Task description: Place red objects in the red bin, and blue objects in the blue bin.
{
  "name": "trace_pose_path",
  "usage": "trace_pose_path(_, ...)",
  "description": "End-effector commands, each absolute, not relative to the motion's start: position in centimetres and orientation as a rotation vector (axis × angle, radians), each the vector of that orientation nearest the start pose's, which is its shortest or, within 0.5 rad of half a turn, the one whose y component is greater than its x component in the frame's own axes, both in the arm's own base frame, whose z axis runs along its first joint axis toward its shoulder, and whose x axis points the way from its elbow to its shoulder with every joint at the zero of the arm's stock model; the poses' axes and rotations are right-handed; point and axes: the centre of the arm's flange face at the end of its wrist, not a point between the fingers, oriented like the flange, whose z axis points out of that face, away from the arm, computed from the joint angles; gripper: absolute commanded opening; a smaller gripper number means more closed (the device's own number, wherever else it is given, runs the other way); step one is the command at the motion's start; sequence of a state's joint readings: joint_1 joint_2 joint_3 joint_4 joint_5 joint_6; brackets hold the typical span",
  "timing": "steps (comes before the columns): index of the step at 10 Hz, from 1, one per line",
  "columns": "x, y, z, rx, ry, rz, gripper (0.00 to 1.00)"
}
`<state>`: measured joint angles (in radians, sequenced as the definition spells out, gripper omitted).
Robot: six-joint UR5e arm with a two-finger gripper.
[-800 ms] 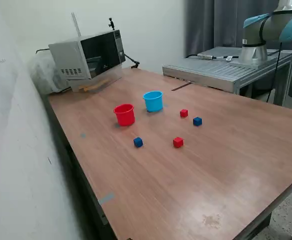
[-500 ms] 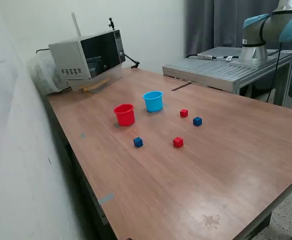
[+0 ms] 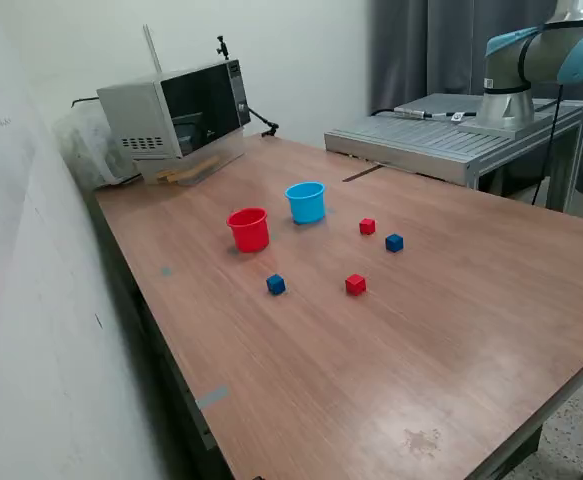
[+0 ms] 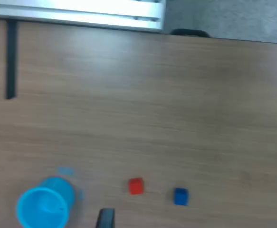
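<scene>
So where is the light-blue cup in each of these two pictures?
Exterior view: the light-blue cup stands upright on the table, just to the exterior view's right of the red cup.
Wrist view: seen from above, the same cup sits near the picture's edge; the red cup is not in it.
Shared landmark: the red cube with the blue cube beside it.

The red bin (image 3: 249,229) and the light-blue bin (image 3: 306,202) stand upright and open-mouthed near each other on the tabletop (image 3: 451,300), the red one toward the exterior view's left. One red cube (image 3: 368,227) and one dark-blue cube (image 3: 394,242) lie close together on the exterior view's right of the blue bin. The other blue cube (image 3: 276,285) and other red cube (image 3: 355,285) lie nearer the camera, apart from each other.
</scene>
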<state>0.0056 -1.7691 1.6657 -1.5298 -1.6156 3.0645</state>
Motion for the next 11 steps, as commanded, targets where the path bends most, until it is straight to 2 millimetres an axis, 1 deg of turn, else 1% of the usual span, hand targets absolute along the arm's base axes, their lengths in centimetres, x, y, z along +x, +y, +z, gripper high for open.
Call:
trace_pose_path(1, -41.5, -14.7, 53.0, -2.420, 2.226, -0.046, 1.00)
trace_pose_path(4, -41.9, -14.7, 53.6, -2.444, 2.243, 0.000, 1.00)
trace_pose_path(6, -42.9, -14.6, 54.9, -2.477, 2.267, 0.099, 1.00)
trace_pose_path(7, -44.4, -14.7, 55.3, -2.498, 2.276, 0.154, 1.00)
trace_pose_path(8, -46.0, -14.7, 55.5, -2.507, 2.281, 0.167, 1.00)
trace_pose_path(9, -48.1, -14.9, 55.2, -2.525, 2.284, 0.201, 1.00)
trace_pose_path(10, -50.7, -14.9, 54.0, -2.521, 2.281, 0.196, 1.00)
trace_pose_path(11, -53.1, -15.0, 51.6, -2.502, 2.269, 0.145, 1.00)
